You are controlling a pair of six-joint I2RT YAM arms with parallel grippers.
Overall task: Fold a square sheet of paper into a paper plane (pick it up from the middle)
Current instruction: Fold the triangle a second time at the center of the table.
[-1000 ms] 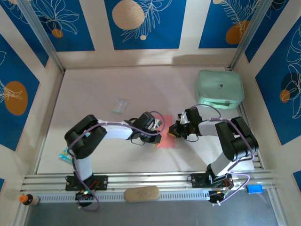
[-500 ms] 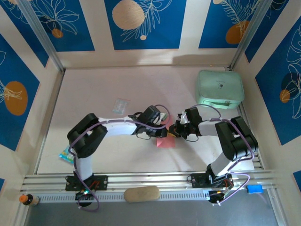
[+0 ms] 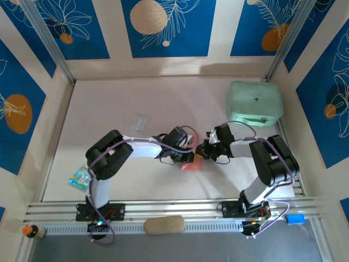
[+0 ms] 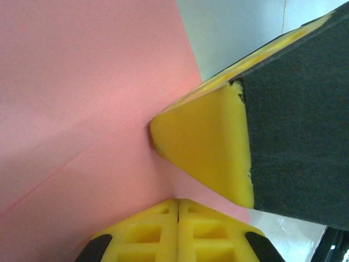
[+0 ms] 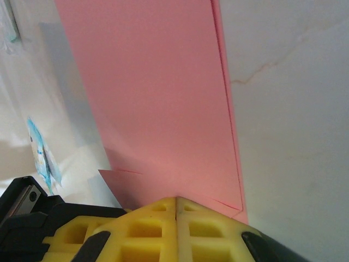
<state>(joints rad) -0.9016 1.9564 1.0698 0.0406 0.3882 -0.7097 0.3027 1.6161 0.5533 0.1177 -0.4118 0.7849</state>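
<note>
Square sheet of paper (image 3: 192,165) under closed, empty left tool (image 4: 178,204), right tool (image 5: 176,200); arms reaching inward.

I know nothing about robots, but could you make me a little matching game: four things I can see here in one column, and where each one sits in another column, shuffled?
Things:
1. pink paper
2. mint-green case
3. clear packet
4. tan pad

Places:
A. far right corner of the table
B. off the table, in front of its near edge
C. middle of the table
D. left half of the table, farther back than the paper

Pairs: 1-C, 2-A, 3-D, 4-B.
</note>
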